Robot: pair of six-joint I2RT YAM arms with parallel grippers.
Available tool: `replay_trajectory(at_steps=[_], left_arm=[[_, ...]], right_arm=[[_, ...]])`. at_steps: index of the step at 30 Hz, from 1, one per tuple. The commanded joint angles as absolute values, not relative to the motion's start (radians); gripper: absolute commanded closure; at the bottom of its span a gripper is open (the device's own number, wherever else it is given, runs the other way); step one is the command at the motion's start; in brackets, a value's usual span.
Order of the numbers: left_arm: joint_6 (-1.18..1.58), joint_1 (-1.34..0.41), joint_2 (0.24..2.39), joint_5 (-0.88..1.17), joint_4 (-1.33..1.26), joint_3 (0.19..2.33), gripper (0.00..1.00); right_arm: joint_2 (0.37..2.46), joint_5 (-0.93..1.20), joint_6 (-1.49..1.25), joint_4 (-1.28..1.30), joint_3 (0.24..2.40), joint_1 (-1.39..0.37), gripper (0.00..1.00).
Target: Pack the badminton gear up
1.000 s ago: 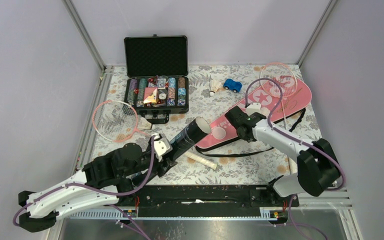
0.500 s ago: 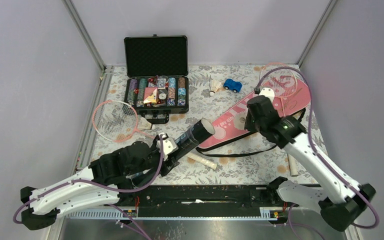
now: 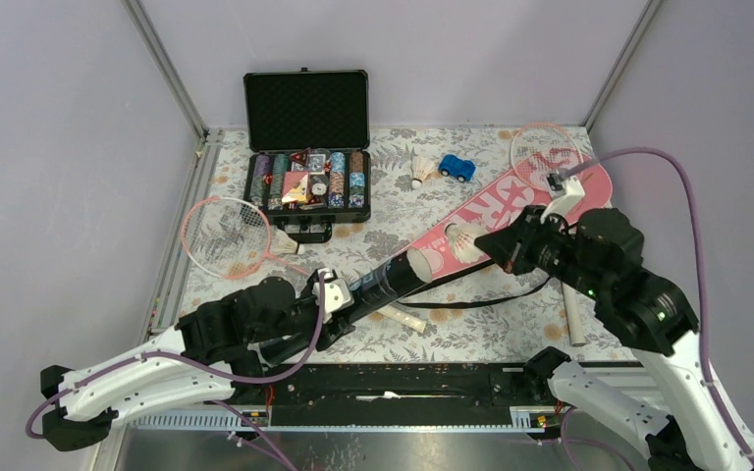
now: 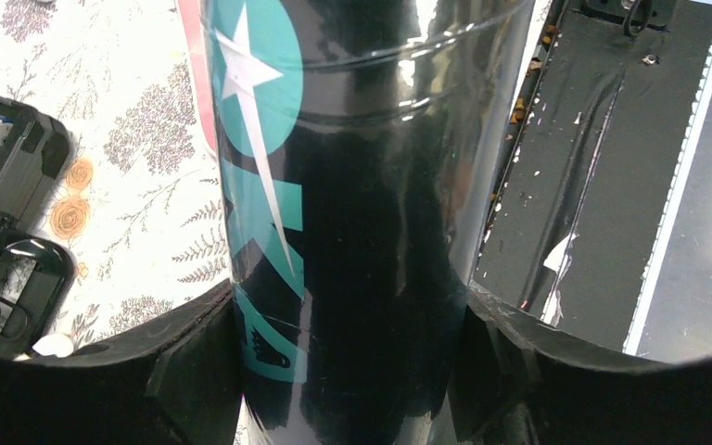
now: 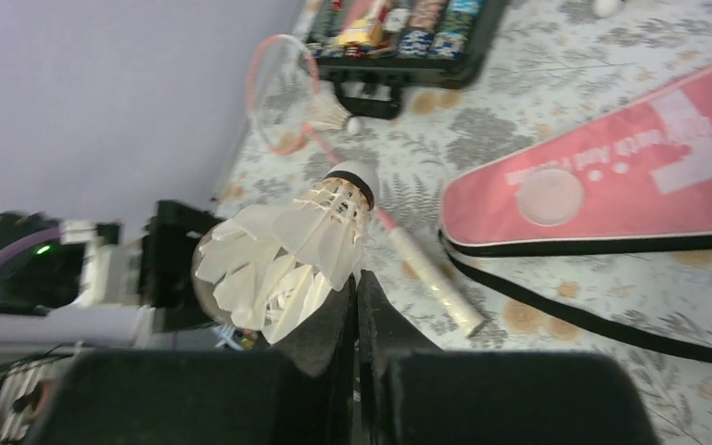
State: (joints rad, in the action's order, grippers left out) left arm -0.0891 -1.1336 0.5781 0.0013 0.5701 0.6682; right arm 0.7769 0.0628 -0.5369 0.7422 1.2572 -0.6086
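So the right gripper (image 3: 491,245) has swung round since half a second ago. Its fingers are pinched tight on the feather end of a shuttlecock (image 3: 466,238), which now hangs just at 2 o'clock from the open mouth of the black tube (image 3: 393,280). The left gripper (image 4: 352,343) is clamped round the tube mid-body. The pink cover (image 3: 520,201) lies further out at 1 o'clock, and a racket (image 3: 226,235) sits at 10 o'clock from the tube.
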Motion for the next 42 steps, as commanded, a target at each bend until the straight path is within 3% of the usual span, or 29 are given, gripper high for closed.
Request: replay_trajectory(at_steps=[1, 18, 42], left_arm=[[-0.130, -1.131, 0.575, 0.062, 0.453, 0.720, 0.60], [-0.225, -1.131, 0.558, 0.172, 0.403, 0.694, 0.59], [-0.288, -1.131, 0.561, 0.190, 0.376, 0.675, 0.59]], right_arm=[[0.738, 0.277, -0.571, 0.684, 1.271, -0.607, 1.00], [0.815, 0.681, -0.616, 0.654, 1.192, -0.607, 1.00], [0.885, 0.674, -0.672, 0.538, 1.053, -0.609, 0.97]])
